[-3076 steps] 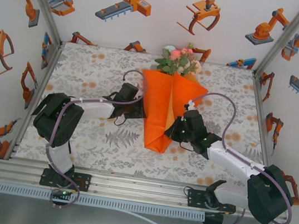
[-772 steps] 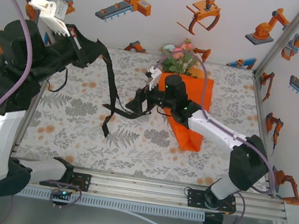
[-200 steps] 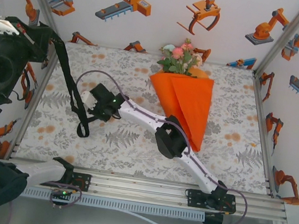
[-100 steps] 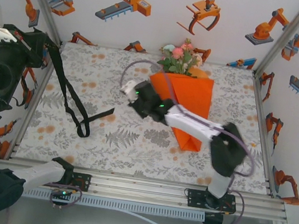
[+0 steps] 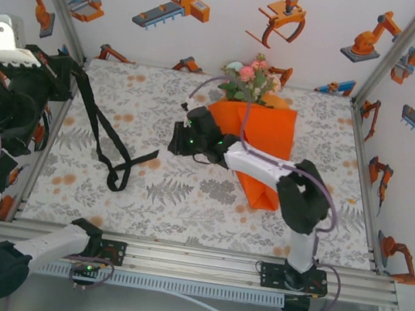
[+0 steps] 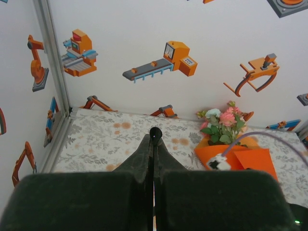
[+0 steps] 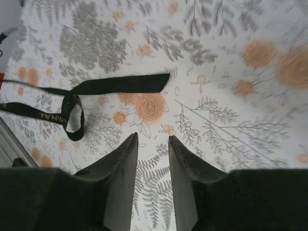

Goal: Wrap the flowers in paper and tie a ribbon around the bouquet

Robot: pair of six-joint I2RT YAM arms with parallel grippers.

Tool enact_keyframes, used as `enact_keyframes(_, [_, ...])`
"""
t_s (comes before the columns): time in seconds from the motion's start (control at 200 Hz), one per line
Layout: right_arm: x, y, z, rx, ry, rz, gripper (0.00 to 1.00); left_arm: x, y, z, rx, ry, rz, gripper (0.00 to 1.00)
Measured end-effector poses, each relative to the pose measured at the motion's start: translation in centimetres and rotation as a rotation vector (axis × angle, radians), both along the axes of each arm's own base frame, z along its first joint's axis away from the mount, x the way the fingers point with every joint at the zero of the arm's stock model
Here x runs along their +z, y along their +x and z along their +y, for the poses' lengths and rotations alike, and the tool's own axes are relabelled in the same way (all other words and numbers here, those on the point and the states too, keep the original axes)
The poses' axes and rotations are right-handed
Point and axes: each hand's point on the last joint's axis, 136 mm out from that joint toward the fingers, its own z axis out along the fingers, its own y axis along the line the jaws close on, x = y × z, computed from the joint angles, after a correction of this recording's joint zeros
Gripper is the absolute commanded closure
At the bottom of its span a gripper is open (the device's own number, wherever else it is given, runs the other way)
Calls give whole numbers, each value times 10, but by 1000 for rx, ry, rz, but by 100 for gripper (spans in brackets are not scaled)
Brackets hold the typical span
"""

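The bouquet (image 5: 262, 142) lies at the back right of the table: the orange paper (image 6: 243, 156) rolled into a cone, with the pink and green flowers (image 5: 248, 79) at its far end. My left gripper (image 5: 68, 70) is raised at the far left, shut on the ribbon (image 5: 97, 135). A small black fold of the ribbon (image 6: 155, 132) pokes out of its tips. The ribbon hangs to the cloth, loops, and its loose end (image 7: 120, 84) lies flat. My right gripper (image 7: 153, 139) is open and empty, low over the cloth just left of the cone (image 5: 175, 137).
The flower-print tablecloth (image 5: 185, 199) covers the table, with printed walls on three sides and metal posts in the corners. A rail (image 5: 191, 263) runs along the near edge. The right arm's purple cable (image 5: 229, 88) arcs over the flowers.
My right gripper has drawn back from the ribbon's loop towards the cone and opened. The ribbon's end now lies free on the cloth. The left gripper still holds its end high.
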Motion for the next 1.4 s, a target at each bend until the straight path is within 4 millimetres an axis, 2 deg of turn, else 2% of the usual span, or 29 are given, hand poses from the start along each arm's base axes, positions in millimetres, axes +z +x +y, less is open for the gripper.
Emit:
enact_keyframes(0.09, [-34,6,13,-14,-7,74,55,-1,1,0,-1,-1,-1,98])
enact_keyframes(0.185, [-50,14,27,-13,13,102,53,-6,3,-2,-2,1,5,98])
enact_keyframes(0.395, [-59,31,57,10,82,93,53,-21,11,-8,-12,2,40,98])
enact_keyframes(0.531, [-70,36,66,25,91,103,52,-23,12,-11,-27,0,44,98])
enact_keyframes(0.666, [-69,36,68,47,106,100,50,-21,11,-11,-32,-5,35,98])
enact_keyframes(1.016, [-72,21,74,126,156,127,60,-17,11,-12,-39,-15,23,97])
enact_keyframes(1.141, [-74,19,73,129,157,135,72,-18,13,-13,-40,-17,25,97])
enact_keyframes(1.247, [-75,18,73,128,157,144,76,-18,14,-14,-39,-15,28,97])
enact_keyframes(1.402, [-78,18,72,125,152,145,90,-18,14,-13,-39,-16,27,97])
